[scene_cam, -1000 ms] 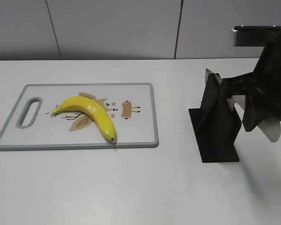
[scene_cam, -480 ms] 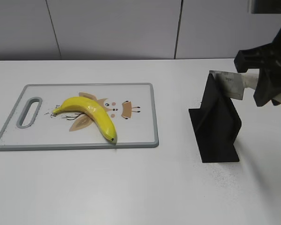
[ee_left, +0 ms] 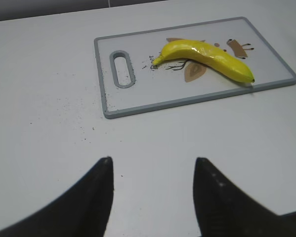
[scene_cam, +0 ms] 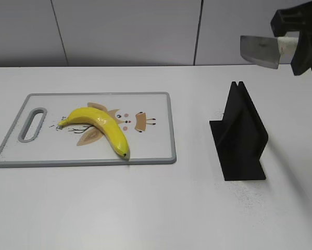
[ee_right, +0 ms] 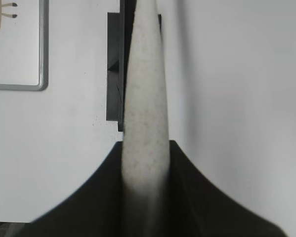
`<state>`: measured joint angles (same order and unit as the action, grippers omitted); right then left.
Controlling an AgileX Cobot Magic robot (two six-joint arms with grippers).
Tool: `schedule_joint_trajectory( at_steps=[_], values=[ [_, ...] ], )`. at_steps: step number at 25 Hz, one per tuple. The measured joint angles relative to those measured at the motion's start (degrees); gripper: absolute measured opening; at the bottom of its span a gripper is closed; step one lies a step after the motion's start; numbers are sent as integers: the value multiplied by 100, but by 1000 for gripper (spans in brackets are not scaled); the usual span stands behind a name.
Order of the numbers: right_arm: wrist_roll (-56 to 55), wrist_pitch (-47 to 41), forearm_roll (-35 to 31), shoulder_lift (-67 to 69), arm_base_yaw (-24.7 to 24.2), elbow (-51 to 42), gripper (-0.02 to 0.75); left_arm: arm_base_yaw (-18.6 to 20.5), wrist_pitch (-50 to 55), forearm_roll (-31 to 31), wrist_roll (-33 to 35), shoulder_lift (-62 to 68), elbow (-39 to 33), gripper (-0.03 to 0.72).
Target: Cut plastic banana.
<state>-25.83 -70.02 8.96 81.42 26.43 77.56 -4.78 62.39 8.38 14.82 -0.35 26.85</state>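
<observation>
On my right wrist feed, the right gripper (ee_right: pixel 144 163) is clamped on the knife (scene_cam: pixel 260 50); its pale handle (ee_right: pixel 145 98) runs up the frame between the two dark fingers (ee_right: pixel 197 192). On the exterior feed the knife is held high at the upper right, blade level and pointing left, well above the table (scene_cam: pixel 161 208). The black knife stand (scene_cam: pixel 240 136) sits below it on the table, its slot at the top vacant.

My left gripper (ee_left: pixel 152 170) is released: its two dark fingertips (ee_left: pixel 101 182) are spread apart over bare table, holding nothing, near the long edge of the cutting board (ee_left: pixel 138 101).

The plastic banana (scene_cam: pixel 99 125) lies on the grey-rimmed cutting board at the left of the table, well apart from the stand and the knife. It lies over the printed drawing in the middle of the board, its dark tip close to the board's front edge. The board's handle slot (scene_cam: pixel 33 124) lies at its left end.
</observation>
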Motion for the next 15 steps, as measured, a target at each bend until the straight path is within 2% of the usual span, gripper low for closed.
schedule_joint_trajectory(
  at_steps=[4, 15],
  values=[
    [698, 30, 43, 0, 0, 315, 165, 0, 0, 0, 0, 0, 0, 508],
    [4346, 532, -133, 419, -19, 670, 165, 0, -341, 0, 0, 166, 230, 508]
  ],
)
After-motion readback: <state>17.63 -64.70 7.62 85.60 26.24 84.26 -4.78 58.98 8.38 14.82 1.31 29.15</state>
